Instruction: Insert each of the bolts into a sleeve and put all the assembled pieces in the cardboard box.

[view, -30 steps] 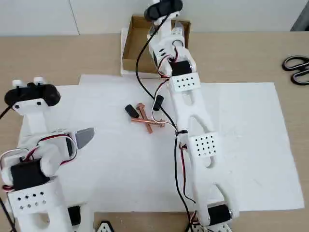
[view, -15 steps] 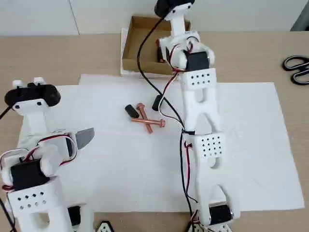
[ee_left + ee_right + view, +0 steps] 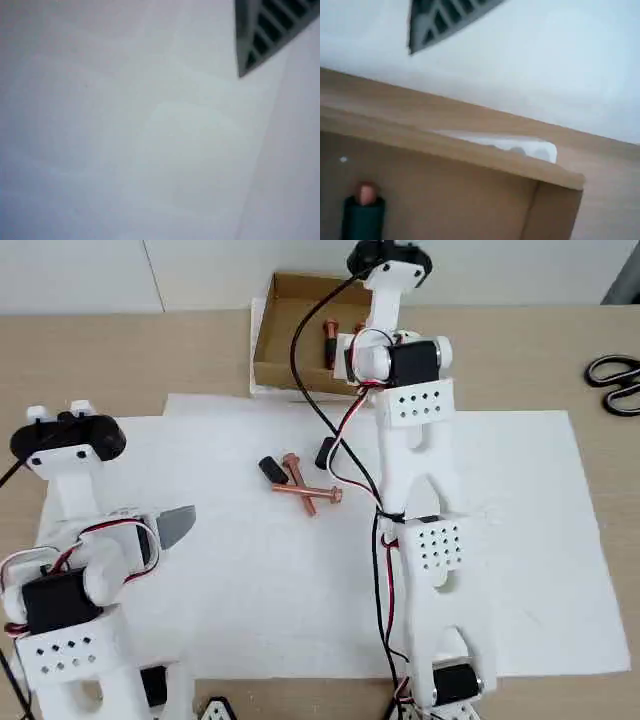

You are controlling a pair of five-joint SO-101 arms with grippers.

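Pale wall panels (image 3: 150, 270) close off the far side of a wood-toned worktop (image 3: 120, 350). A white sheet (image 3: 500, 500) covers its middle and seems meant to keep small parts easy to see. A pair of scissors (image 3: 615, 380) lies at the right edge, well apart from the work.

The cardboard box (image 3: 268, 330) sits at the far edge, just past the sheet, on a white backing (image 3: 257, 345). The right arm (image 3: 415, 400) stretches from the near edge out over the box. Two assembled pieces (image 3: 364, 215), each a bolt in its dark sleeve, lie on the box floor. The right pincer (image 3: 445, 20) hangs by the box's near wall; whether it is released or clenched I cannot tell. That pose suits a drop-off, in my judgement.

Two copper bolts (image 3: 305, 490) lie crossed near the sheet's centre, with two black sleeves (image 3: 272, 469) just beside them, so two assemblies are not yet made. The left pincer (image 3: 172, 526) hovers over bare sheet near the left edge, apart from these parts; its grip I cannot tell either.
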